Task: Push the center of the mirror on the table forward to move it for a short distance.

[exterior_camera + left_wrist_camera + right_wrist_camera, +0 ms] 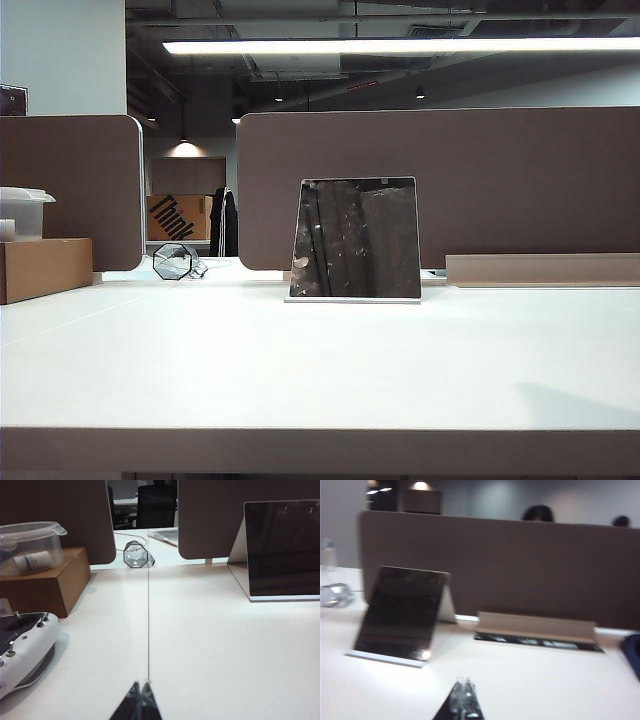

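The mirror (356, 238) leans back on the white table (320, 370), mid-depth, its dark face toward the camera and a thin white strip along its base. It also shows in the left wrist view as the mirror (283, 547) and in the right wrist view as the mirror (400, 613). No arm appears in the exterior view. My left gripper (140, 685) is shut with nothing in it, well short of the mirror and off to its left. My right gripper (464, 683) is shut and empty too, short of the mirror and to its right.
A cardboard box (42, 268) with a clear plastic tub (22, 211) on it stands at the left. A small octagonal glassy object (174, 261) lies behind. Brown partition panels (500, 180) close the back. A tan strip (540, 268) lies at the back right. A white controller (22, 650) rests near my left gripper.
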`<state>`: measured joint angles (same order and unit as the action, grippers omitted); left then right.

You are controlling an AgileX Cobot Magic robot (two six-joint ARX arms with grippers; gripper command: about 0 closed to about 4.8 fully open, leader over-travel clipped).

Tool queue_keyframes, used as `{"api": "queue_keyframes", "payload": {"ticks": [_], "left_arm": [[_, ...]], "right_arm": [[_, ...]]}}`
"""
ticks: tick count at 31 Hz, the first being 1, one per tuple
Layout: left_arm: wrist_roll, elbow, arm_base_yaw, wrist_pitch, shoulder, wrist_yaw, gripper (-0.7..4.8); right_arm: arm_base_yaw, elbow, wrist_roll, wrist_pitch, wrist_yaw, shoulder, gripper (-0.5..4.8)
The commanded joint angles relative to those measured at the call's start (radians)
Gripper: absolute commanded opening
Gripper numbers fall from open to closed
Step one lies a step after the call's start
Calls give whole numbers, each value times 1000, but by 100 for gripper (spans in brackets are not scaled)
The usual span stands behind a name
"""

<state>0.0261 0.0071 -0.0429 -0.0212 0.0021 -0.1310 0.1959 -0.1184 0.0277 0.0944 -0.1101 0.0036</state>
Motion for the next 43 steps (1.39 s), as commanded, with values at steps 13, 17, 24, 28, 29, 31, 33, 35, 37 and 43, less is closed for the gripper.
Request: {"api": "queue_keyframes", "payload": {"ticks": [13,17,24,28,29,31,33,35,37,43], "left_arm": [[0,0,0,-10,1,-5,-5],[0,0,0,-10,1,-5,-5],[0,0,0,-10,1,-5,-5],[0,0,0,-10,1,-5,-5],[0,0,0,-10,1,-5,-5],[0,0,0,-10,1,-5,-5],[0,0,0,-10,1,-5,-5],[0,0,0,-10,1,-5,-5],[0,0,0,-10,1,-5,-5],[0,0,0,-10,1,-5,-5]], "right_arm": [[-103,119,-50,83,0,0,2],[-124,119,-58,90,11,0,2],[-148,119,-57,74,94,0,2],[-151,119,-57,55,95,0,2],[-155,119,-58,52,95,0,1],[-165,119,-57,45,94,0,2],[-172,119,-57,37,94,0,1],[-173,119,-57,31,94,0,2],[-173,119,-57,23,94,0,2],[-171,119,-57,6,94,0,2]]}}
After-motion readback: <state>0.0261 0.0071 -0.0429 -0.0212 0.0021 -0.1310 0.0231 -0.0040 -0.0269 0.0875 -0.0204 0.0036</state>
